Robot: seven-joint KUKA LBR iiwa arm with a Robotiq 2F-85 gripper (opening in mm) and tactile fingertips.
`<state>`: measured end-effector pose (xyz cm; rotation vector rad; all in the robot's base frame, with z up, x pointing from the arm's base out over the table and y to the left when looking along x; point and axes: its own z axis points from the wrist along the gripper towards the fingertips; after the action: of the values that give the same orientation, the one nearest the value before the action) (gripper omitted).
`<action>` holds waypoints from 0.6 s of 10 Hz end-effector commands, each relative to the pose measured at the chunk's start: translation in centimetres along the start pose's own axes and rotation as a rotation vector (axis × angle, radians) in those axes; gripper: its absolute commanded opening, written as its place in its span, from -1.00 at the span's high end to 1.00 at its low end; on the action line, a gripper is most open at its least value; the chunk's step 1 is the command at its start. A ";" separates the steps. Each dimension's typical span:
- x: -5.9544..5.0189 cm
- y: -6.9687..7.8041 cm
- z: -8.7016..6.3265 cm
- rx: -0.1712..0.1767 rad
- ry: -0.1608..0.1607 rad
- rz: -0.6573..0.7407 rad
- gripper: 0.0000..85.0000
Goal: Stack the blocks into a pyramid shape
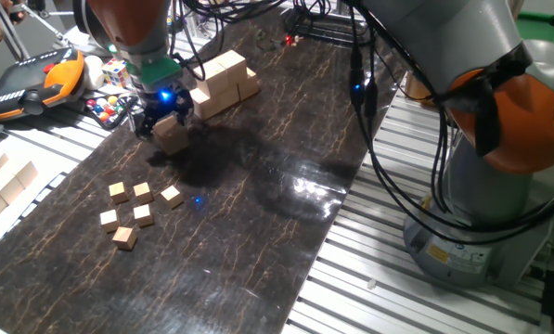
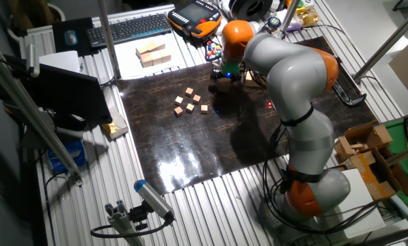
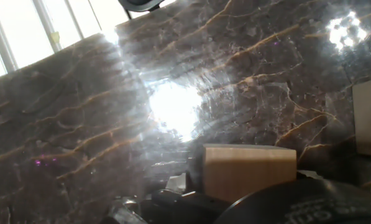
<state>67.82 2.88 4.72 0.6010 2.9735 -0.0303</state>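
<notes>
Open pincer hovers over one block (image 1: 173, 135) near the desk's (image 1: 258, 213) far edge; next move, judged: grip it and carry it onto the stacked blocks (image 1: 223, 82).

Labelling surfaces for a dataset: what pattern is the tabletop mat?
Dark brown marble-like mat with thin tan veins, glossy; clearest in the hand view.

You have strong glare on the glossy dark mat (image 3: 79, 124) in the hand view, blown out at centre and top right, with the white slatted table strip overexposed. Both fixed views are dim but sharp, with overhead light reflecting off the mat.
</notes>
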 end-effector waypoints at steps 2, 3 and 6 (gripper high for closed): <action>0.0 0.0 0.0 0.001 0.006 -0.010 -1.00; -0.1 -0.1 0.0 0.005 0.016 -0.036 -0.61; -0.3 -0.3 -0.7 0.019 0.042 -0.076 0.98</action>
<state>67.90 2.47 5.40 0.4980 3.0383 -0.0541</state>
